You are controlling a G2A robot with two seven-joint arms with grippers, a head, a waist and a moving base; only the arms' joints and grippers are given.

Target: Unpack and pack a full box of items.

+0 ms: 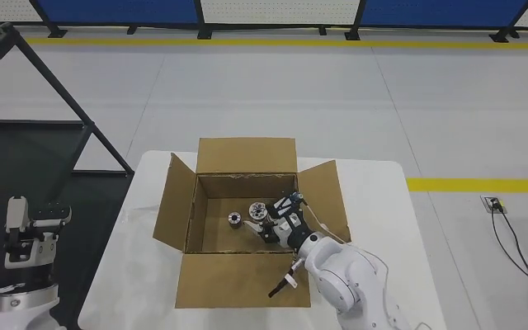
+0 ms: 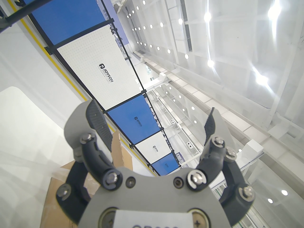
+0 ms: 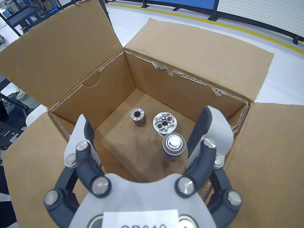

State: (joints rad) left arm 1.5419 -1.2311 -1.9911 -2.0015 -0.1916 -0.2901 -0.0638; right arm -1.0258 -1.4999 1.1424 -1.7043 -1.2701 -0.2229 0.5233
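**Right hand poised over an upright can in the box**

The right hand hangs above the open box, its fingers spread wide with nothing between them. On the box floor stand three items in a loose row: a blue-bodied can with a silver top, a flanged part pierced with holes just beside it, and a short bored cylinder a little farther along.

The can is the nearest of the three to this hand. It stands upright, with its long axis pointing up at the wrist, and sits closer to one finger than to the other. A straight descent would probably need a small sideways shift first to centre the can. The flanged part is close enough that a finger could nudge it.

The left hand is also spread and empty, but it points up at the ceiling, so the right arm is clearly the better placed.

The right wrist view gives the can's stance and its offset. The top view shows instead the box with all four flaps folded out on the white tabletop, and the right hand over its right portion.
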